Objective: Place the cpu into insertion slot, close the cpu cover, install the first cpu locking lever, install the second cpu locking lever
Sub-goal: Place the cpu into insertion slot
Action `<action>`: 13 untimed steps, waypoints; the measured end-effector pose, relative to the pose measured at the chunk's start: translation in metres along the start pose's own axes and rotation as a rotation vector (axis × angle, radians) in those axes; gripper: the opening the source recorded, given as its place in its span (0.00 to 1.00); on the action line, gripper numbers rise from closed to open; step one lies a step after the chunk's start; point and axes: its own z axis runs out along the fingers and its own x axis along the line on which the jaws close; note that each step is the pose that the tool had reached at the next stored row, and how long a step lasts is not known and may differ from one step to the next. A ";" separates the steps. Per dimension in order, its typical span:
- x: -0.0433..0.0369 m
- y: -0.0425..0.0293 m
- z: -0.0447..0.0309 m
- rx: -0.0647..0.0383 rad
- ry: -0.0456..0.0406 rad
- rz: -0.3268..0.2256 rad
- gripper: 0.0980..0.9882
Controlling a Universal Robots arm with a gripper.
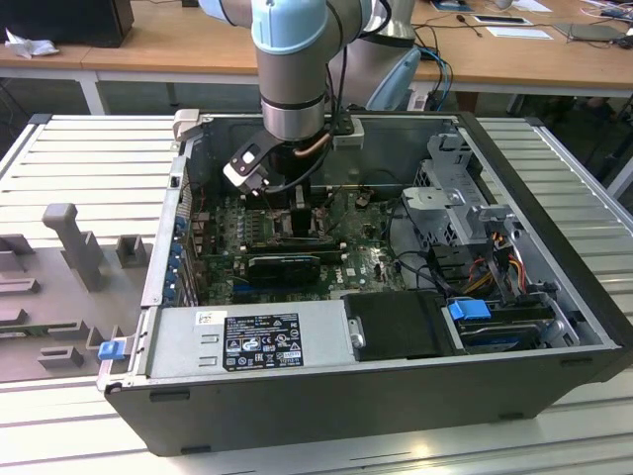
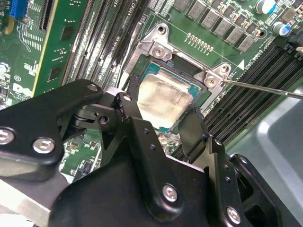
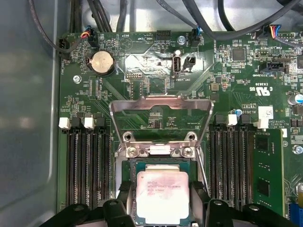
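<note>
Pincer (image 2: 161,120) is down inside the open computer case (image 1: 396,396), straight above the socket. It is open around the cpu (image 3: 162,191): a black finger (image 2: 129,112) is at each of two opposite edges, silver lid facing up between them. The cpu lies directly under me, flat and square to the insertion slot (image 2: 156,45), and reads as sitting down in it, though the fingers hide the seating at both of those edges. The chip is square, so it has no long axis; my grip line runs across the row of black memory slots (image 3: 87,165) on either side. The cpu cover (image 3: 161,100) stands swung up and open on its hinge, on the side of the socket toward the coin cell (image 3: 102,62) and clear of the chip. A thin lever rod (image 2: 265,88) angles away from one socket corner, unlatched by my judgement. The surface is green board, crowded. Room is tight, with memory slots close by each finger.
</note>
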 end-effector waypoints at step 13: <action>0.0013 0.0028 -0.0039 0.000 0.0000 0.000 0.56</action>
